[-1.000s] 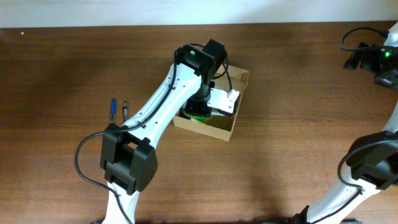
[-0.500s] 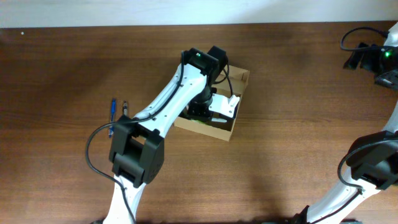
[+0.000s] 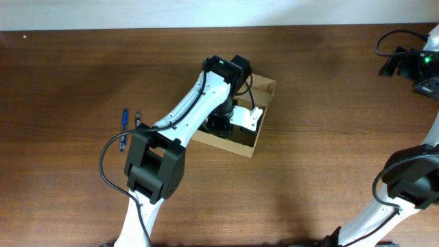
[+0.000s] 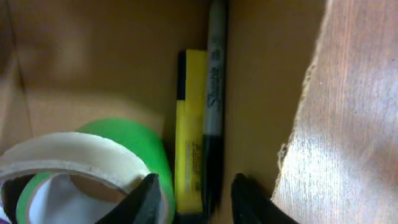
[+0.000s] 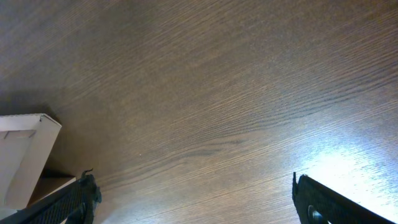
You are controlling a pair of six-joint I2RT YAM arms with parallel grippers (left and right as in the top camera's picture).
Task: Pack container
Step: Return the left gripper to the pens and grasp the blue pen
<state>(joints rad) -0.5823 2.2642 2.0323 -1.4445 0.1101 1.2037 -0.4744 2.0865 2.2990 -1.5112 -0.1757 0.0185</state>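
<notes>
The container, a tan cardboard box, sits mid-table with my left arm reaching down into it. In the left wrist view its floor holds a yellow highlighter, a black Sharpie marker, a green tape roll and a beige tape roll leaning on the green one. My left gripper is open low inside the box, its fingers standing either side of the highlighter and marker ends. My right gripper is wide open and empty over bare table at the far right.
A blue pen and a dark pen lie on the wood left of the box. A torn box wall edge is at the right of the left wrist view. A white box corner shows beside the right gripper.
My left arm has moved deeper into the box, covering more of the green roll. The right arm has not moved.
</notes>
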